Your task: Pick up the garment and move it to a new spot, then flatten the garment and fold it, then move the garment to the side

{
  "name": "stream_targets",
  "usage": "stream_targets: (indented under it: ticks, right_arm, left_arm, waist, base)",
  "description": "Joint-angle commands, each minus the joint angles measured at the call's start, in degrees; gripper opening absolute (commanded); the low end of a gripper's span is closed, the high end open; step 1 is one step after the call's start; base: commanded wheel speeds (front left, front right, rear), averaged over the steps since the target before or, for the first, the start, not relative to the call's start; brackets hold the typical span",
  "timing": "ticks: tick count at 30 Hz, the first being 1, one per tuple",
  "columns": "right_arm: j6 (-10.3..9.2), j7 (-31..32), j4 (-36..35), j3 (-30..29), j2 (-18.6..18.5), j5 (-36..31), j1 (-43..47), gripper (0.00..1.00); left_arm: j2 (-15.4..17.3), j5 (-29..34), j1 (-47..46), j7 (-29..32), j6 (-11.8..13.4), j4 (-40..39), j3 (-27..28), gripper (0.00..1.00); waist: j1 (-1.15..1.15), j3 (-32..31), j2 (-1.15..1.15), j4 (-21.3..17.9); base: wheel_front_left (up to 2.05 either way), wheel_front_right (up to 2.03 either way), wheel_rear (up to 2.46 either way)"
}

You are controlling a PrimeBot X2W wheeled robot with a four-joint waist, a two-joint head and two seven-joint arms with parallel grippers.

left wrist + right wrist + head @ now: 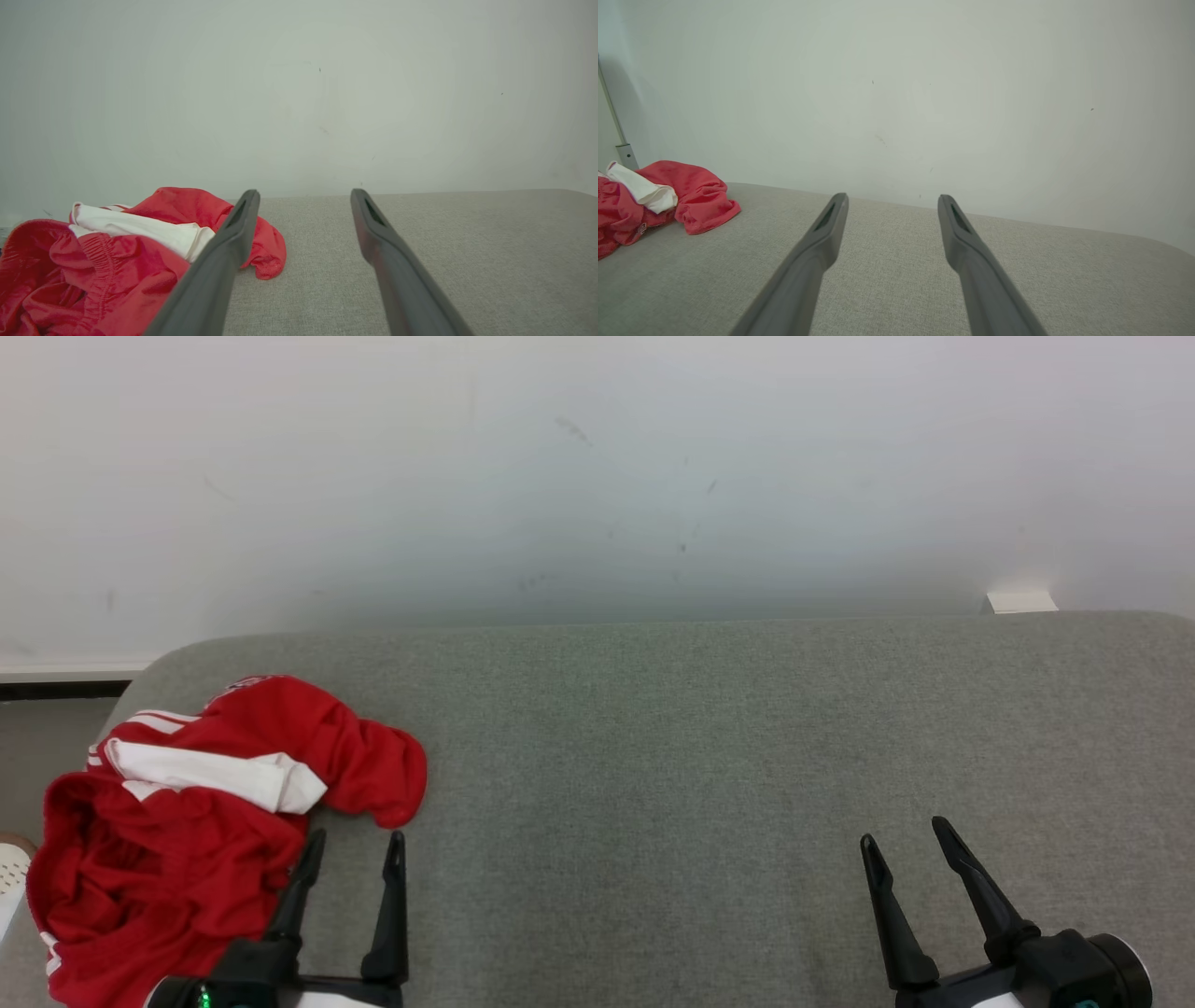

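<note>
Left gripper (357, 840): fingers spread, nothing between them, low over the near left part of the grey fabric-covered worktop (653, 756). Its own left finger overlaps the hem of the red garment (187, 821) in the head view; I cannot tell whether they touch.

Garment: crumpled heap, red with a white panel and white stripes, at the worktop's left end and reaching to that edge. From the left gripper it lies to the left and slightly ahead. The heap's long axis runs diagonally from the near left edge to a red lobe far-right, which ends just ahead of the fingertips. In the left wrist view the garment (117, 261) sits beside and behind the left finger, while the gap of the gripper (304, 193) shows the red lobe in its left part and bare fabric in the rest.

Centre: bare worktop.

Right gripper (904, 833): fingers spread, holding nothing, well apart from the garment; its wrist view puts the garment (691, 196) at far left.

Judgement: pickup not yet begun. The left arm is much nearer and needs to shift leftward to bracket the cloth.
</note>
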Motion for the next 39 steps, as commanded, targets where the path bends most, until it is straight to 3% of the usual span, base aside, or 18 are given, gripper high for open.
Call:
stream_targets:
  ticks: [1, 26, 39]
  right_arm:
    - [0.04, -0.22, -0.28, 0.1, -0.14, -0.78, 0.65, 1.0]
    - [0.04, -0.22, -0.13, 0.39, -0.13, 2.21, 0.88, 1.0]
    - [0.03, -0.12, -0.01, 2.43, -0.12, 4.17, 0.68, 1.0]
  left_arm:
    - [0.2, 1.1, 0.78, -0.17, 0.09, -0.26, 0.04, 1.0]
    - [0.04, 0.34, -0.23, -0.15, -0.37, 0.92, 0.57, 1.0]
    - [0.05, 0.71, -1.09, -0.14, -1.22, 1.33, 2.22, 1.0]
  waist:
    - [0.0, 0.0, 0.0, 0.01]
    - [0.0, -0.37, 0.0, 0.73]
    - [0.0, -0.01, 0.0, 7.55]
  base:
    - [0.0, 0.0, 0.0]
    - [0.0, 0.0, 0.0]
    - [0.0, 0.0, 0.0]
